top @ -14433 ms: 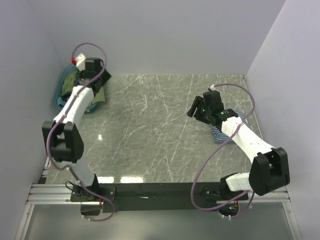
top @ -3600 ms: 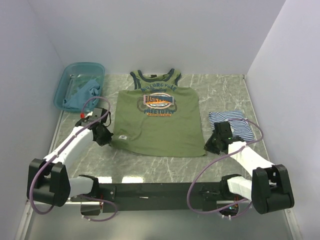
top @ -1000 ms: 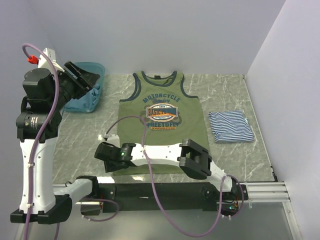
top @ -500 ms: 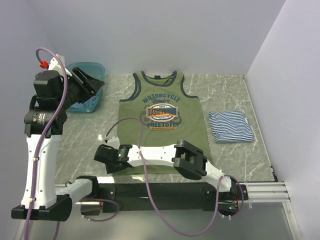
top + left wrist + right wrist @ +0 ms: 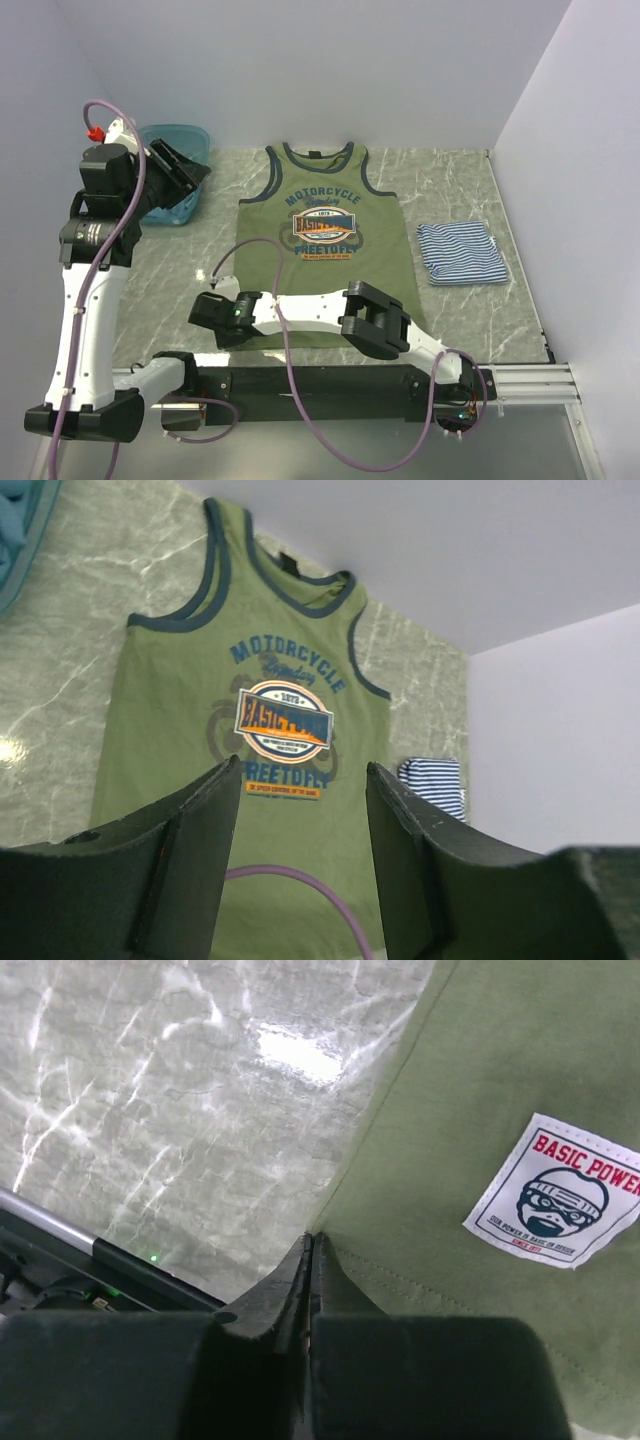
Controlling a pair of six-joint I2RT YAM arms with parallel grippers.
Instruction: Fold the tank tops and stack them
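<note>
The olive green tank top (image 5: pixel 325 250) lies flat in the middle of the table (image 5: pixel 440 180), front side up. Its neck and straps point to the far wall and its bottom edge is on the near side. So its long way runs from near to far. It looks spread out smooth like this so that it can be folded neatly.

The right arm reaches all the way across to the near left corner of the green top. The right gripper (image 5: pixel 309 1250) is squeezed tight. In its own camera the corner of the bottom edge goes right in between its fingers, so I think it is pinching that corner. Holding a corner is a good way to lift one side and fold it over.

The left gripper (image 5: pixel 302 780) is up high on the far left, next to the teal basin (image 5: pixel 190 135). Its fingers are wide apart and it holds nothing. Up there it is out of the way of the cloth.

The striped tank top (image 5: pixel 462 252) sits on the right side of the table, well apart from the green one. It is already folded into a small, neat shape. I think the green top goes on it once it is folded.
</note>
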